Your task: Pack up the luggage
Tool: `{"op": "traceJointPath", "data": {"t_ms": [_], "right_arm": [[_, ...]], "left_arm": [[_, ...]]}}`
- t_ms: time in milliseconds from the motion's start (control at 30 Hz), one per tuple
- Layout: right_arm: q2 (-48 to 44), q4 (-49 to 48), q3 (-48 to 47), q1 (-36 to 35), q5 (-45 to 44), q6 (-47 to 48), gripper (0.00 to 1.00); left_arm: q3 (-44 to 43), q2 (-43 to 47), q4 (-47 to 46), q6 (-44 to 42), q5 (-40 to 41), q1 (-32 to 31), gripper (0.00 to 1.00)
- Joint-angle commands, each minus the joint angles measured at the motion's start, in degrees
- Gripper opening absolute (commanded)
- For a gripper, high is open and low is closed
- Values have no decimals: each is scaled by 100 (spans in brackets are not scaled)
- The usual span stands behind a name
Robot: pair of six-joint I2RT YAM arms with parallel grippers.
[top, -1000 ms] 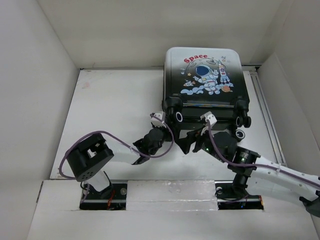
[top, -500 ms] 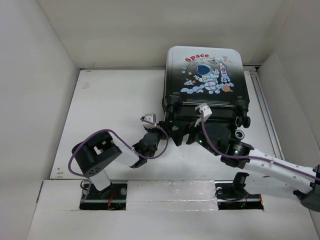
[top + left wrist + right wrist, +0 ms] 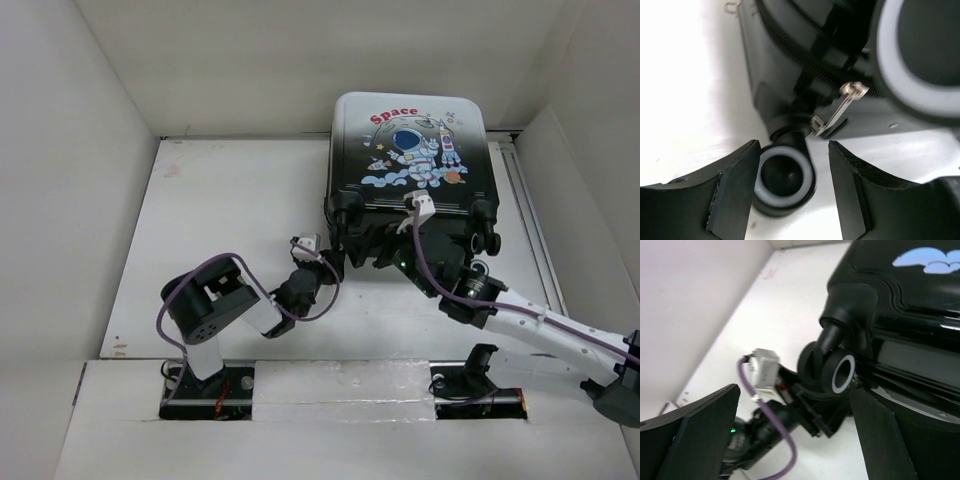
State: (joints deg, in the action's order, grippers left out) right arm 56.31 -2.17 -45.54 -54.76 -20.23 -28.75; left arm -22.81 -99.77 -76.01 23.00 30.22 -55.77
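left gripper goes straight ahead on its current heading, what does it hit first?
The left gripper would probably meet the suitcase's caster wheel first. The wheel sits between its open fingers, with the suitcase corner just beyond. Exact depth is unclear from the wrist view.

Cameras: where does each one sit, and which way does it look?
Top external: high behind, looking down on the luggage; left arm and right arm show.
Left wrist: on the left arm, facing a caster wheel; the left gripper's fingers show.
Right wrist: on the right arm, facing the luggage's wheeled corner; the right gripper's fingers show.
All share the luggage.
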Motion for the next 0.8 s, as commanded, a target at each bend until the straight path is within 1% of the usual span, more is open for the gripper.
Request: {"op": "traceJointPath", "data": {"t_ms": [0,67,133,233,300,467,600,700,767], "right_arm": [[-279,-590,124,27,273,-69,96],[-436,-643,195,27,405,-69,91],[-437,-644,247,27,685,36,90],[-490,-644,309,27,792,36,89],[-560,-644,457,27,792,36,87],[-622,-644,511,27,985,36,86],[-622,-644,616,27,1222,36,84],[-674,-644,687,27,1285,36,83],[-753,-644,800,27,1285,36,83]], "left_arm": [[-268,-279,-1565,-226,26,13,53],[-338,-429,-1750,-174,185,13,53],[-391,-631,-2171,-173,108,66,53],[-391,-685,-2392,-173,19,13,50],[-443,-685,-2392,-173,159,-75,49],[-645,-799,-2620,-533,475,-127,49],[-839,-1009,-2981,-815,476,-127,49],[-954,-1010,-2981,-867,686,-127,49],[-1006,-1010,-3042,-1077,810,-127,49]]}}
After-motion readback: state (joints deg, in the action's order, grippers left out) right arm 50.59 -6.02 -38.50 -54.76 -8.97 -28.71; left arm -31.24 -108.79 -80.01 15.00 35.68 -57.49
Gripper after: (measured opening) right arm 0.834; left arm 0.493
